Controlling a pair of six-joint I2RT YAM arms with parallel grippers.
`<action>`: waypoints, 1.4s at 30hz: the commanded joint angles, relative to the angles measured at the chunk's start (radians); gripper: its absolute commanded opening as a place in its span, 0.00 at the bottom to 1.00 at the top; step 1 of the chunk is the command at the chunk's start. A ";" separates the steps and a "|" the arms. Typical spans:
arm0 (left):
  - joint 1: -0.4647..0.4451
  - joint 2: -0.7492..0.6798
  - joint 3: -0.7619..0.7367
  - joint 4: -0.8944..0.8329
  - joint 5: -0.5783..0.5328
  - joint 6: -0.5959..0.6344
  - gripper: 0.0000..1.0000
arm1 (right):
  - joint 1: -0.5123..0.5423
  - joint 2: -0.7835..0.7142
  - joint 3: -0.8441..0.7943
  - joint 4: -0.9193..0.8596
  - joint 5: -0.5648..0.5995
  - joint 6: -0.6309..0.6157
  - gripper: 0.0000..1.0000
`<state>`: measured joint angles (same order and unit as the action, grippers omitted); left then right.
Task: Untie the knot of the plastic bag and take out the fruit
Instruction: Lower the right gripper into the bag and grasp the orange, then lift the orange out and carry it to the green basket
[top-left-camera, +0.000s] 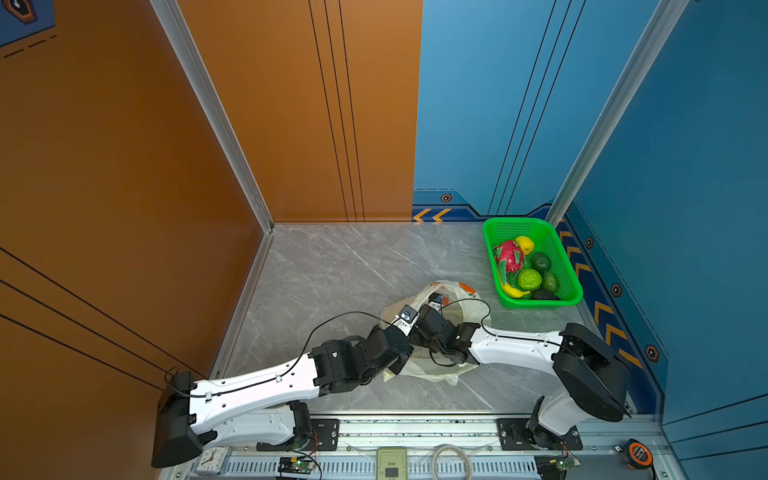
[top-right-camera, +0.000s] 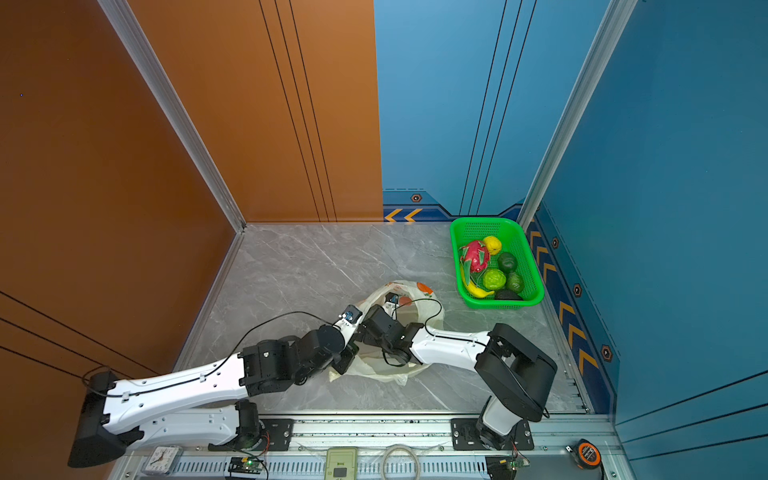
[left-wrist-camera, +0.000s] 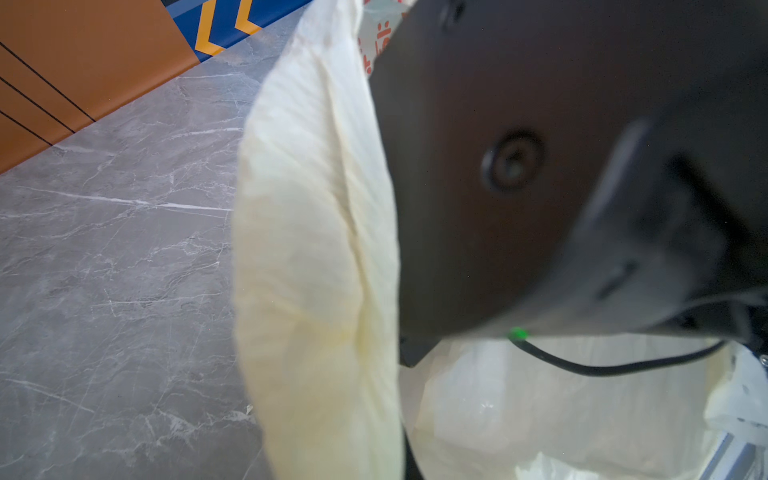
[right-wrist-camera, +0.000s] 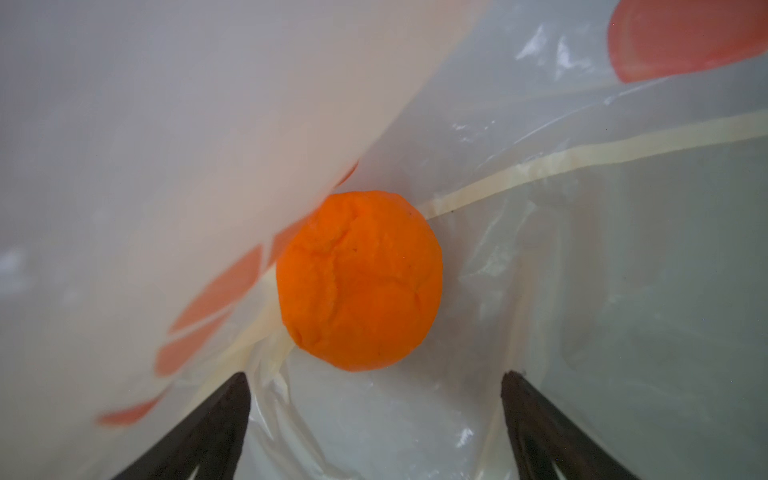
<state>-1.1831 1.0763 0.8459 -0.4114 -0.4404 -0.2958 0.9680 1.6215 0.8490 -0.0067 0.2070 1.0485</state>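
Note:
The plastic bag (top-left-camera: 459, 291) lies crumpled mid-table with its mouth held open; no knot shows. My left gripper (top-left-camera: 412, 311) is shut on the bag's cream-yellow rim strip (left-wrist-camera: 316, 249), which rises straight up from the jaws and hides them. My right gripper (right-wrist-camera: 376, 374) is inside the bag with its jaws wide open and nothing between them. An orange (right-wrist-camera: 359, 280) rests on the bag's floor just beyond the dark fingertips (right-wrist-camera: 232, 399). A dragon fruit (top-left-camera: 510, 255), lemon (top-left-camera: 524, 244), banana (top-left-camera: 515, 292), bumpy green ball (top-left-camera: 529, 278) and avocados (top-left-camera: 541, 262) lie in the green basket (top-left-camera: 515, 227).
The basket stands at the back right, close to the blue wall and an aluminium post. Both hands meet over the bag, nearly touching. Along the front rail sit a small clock (top-left-camera: 212, 459) and a tape measure (top-left-camera: 638, 455).

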 joint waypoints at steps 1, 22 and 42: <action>0.000 -0.014 -0.008 -0.007 0.027 -0.006 0.00 | -0.003 0.040 0.000 0.104 0.062 0.017 0.95; -0.010 -0.083 -0.091 -0.029 0.046 -0.040 0.00 | -0.023 0.157 0.030 0.186 0.094 0.049 0.67; 0.001 -0.073 -0.070 -0.018 -0.032 -0.052 0.00 | 0.080 -0.228 -0.073 -0.148 0.104 0.036 0.56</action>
<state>-1.1854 1.0069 0.7658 -0.4171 -0.4435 -0.3408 1.0344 1.4437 0.8066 -0.0376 0.2863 1.0859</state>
